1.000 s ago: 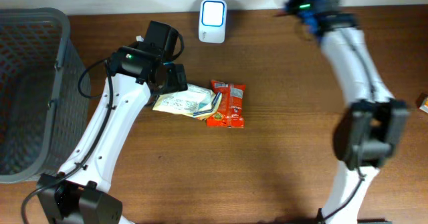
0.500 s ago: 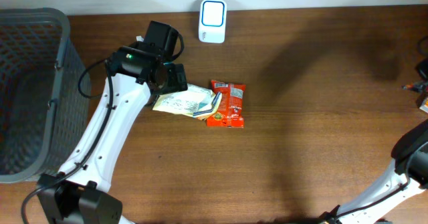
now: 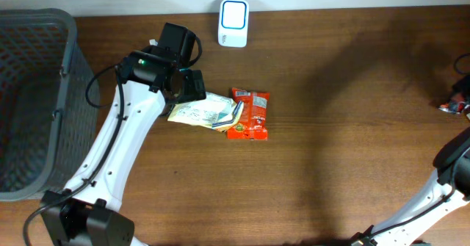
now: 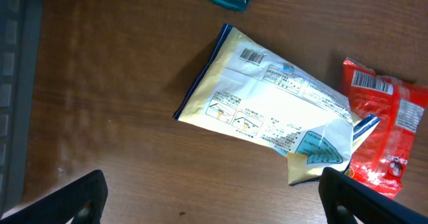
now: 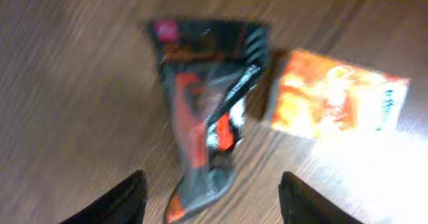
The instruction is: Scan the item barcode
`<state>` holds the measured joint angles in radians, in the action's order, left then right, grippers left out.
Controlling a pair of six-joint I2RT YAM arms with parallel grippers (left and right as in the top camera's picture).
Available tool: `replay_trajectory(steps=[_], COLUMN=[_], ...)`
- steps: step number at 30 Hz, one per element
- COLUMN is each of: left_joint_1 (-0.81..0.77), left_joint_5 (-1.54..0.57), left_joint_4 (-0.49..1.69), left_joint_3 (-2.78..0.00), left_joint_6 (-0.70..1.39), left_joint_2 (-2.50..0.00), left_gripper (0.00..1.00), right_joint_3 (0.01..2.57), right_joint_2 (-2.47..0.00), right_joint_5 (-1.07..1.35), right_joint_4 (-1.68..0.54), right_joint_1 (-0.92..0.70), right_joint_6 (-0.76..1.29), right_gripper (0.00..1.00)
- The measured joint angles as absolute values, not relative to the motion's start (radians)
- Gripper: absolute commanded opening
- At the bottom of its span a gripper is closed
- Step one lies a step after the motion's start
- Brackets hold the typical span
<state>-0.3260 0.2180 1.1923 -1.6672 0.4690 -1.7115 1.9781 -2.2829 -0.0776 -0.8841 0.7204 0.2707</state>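
Brown wood throughout, topped at the far edge of the table [image 3: 330, 150] by a white scanner [image 3: 233, 13]. Showed a pale yellow packet [image 4: 267, 107] lying flat a little nearer than the scanner and slightly to its left, printed side and barcode facing up. Showed a red packet [image 3: 248, 114] touching the yellow one, almost straight below the scanner. Caught the left gripper [image 3: 192, 86] hanging over the yellow packet's scanner-side edge, jaws spread wide and gripping nothing. Placed a grey basket [image 3: 29, 99] far to the left of the scanner. Found the right gripper [image 5: 214, 204] far to the right of the scanner, at the edge of the overhead view, jaws parted with gaps either side of a blurred black-and-red packet [image 5: 207, 110] lying on the wood, just beside an orange box [image 5: 334, 100].
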Motion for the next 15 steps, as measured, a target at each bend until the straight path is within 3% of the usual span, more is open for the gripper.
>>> replay_trajectory(steps=[5,11,13,14,15], left_joint_1=[-0.326,-0.326,-0.326,-0.326,-0.326], left_joint_5=[0.218,0.218,0.218,0.218,0.218], left_joint_4=[1.193,1.192,1.193,1.193,1.192], left_joint_3=[-1.667,-1.667,-1.667,-1.667,-1.667], left_joint_6=[0.469,0.469,0.469,0.469,0.469], left_joint_2=[-1.711,-1.711,-1.711,-1.711,-1.711], left_gripper=[0.99,0.99,0.99,0.99,0.99], right_joint_3=[1.978,1.978,1.978,1.978,1.978], right_joint_2=[-2.283,-2.283,-2.284,-2.284,-2.285], right_joint_5=[0.367,0.730,0.750,0.746,0.729], right_joint_4=[-0.949,-1.162,-1.240,-1.268,-1.281], right_joint_1=[0.693,0.435,0.316,0.246,0.186], right_joint_6=[0.155,-0.014,-0.093,-0.123,-0.141], right_gripper=[0.68,0.66,0.77,0.99,0.99])
